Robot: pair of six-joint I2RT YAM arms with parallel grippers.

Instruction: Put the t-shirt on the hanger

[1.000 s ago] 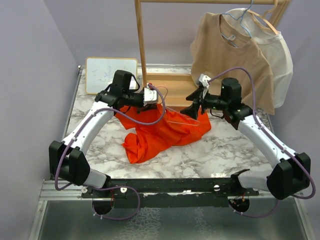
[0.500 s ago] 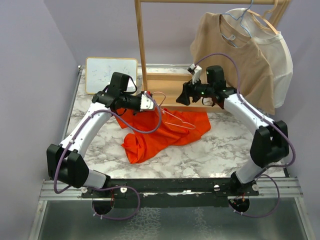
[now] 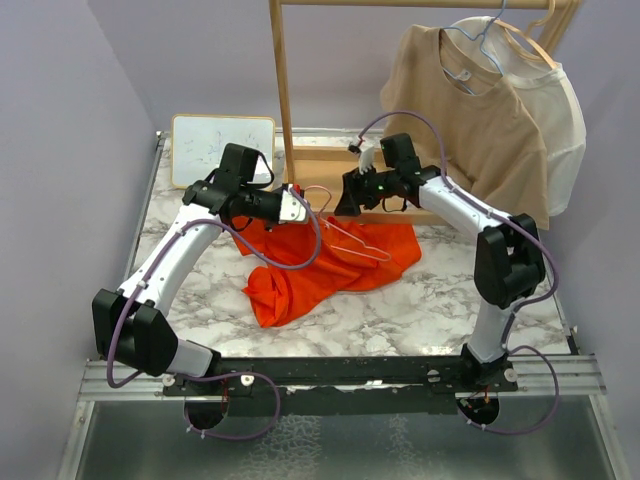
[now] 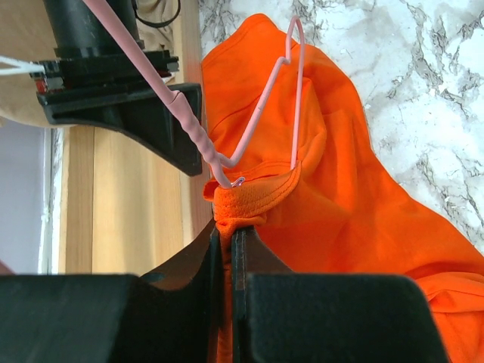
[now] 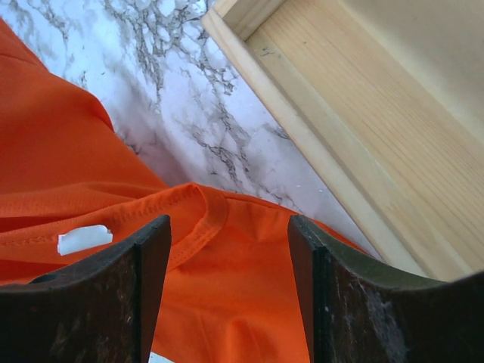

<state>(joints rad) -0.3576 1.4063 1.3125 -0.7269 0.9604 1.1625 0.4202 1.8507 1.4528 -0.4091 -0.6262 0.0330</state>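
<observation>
The orange-red t-shirt [image 3: 320, 265] lies crumpled on the marble table. My left gripper [image 3: 299, 207] is shut on its neck band [image 4: 238, 206] and holds that edge lifted. The pink wire hanger [image 3: 348, 236] lies on the shirt with its hook towards the rack. In the left wrist view the hanger [image 4: 292, 91] has one arm running down to the held collar. My right gripper [image 3: 344, 197] is open and empty, just above the shirt's collar [image 5: 200, 219] by the wooden base. It also shows in the left wrist view [image 4: 128, 113], beside the hanger's neck.
A wooden clothes rack stands at the back, with its base [image 3: 330, 162] and post [image 3: 282, 90]. A tan t-shirt [image 3: 460, 110] and a white t-shirt [image 3: 562, 120] hang on it at the right. A small whiteboard [image 3: 222, 150] leans at the back left.
My right arm has moved slightly left and down, to the hanger's hook by the rack base. My left gripper has hardly moved and still holds the collar.
</observation>
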